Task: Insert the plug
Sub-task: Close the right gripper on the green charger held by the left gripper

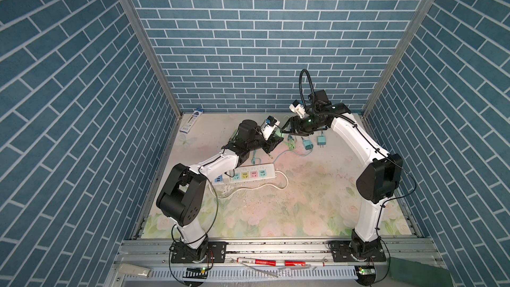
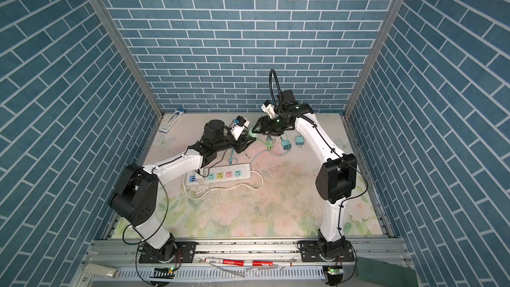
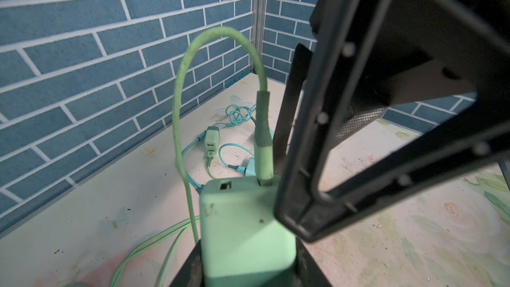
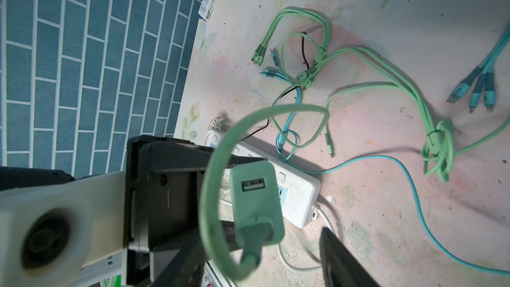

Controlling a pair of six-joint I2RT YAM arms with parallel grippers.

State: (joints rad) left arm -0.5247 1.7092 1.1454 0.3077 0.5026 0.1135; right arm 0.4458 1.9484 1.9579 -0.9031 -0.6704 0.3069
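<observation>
My left gripper [image 3: 245, 258] is shut on the plug [image 3: 242, 230], a mint-green charger block held above the table near the back. A green cable's connector [image 3: 263, 144] sits in one of its two ports and loops up and over. My right gripper [image 4: 262, 266] is open, its fingers [image 4: 345, 260] standing wide on either side of that connector without touching it. In both top views the two grippers [image 1: 277, 135] [image 1: 285, 129] meet tip to tip. The white power strip [image 1: 248, 175] [image 2: 223, 173] with coloured sockets lies on the mat below the left arm.
Two teal chargers [image 1: 306, 142] [image 1: 320, 140] and tangled green and teal cables [image 4: 303, 59] lie on the mat under the right gripper. A pen box [image 1: 191, 121] lies at the back left corner. Blue brick walls close in three sides.
</observation>
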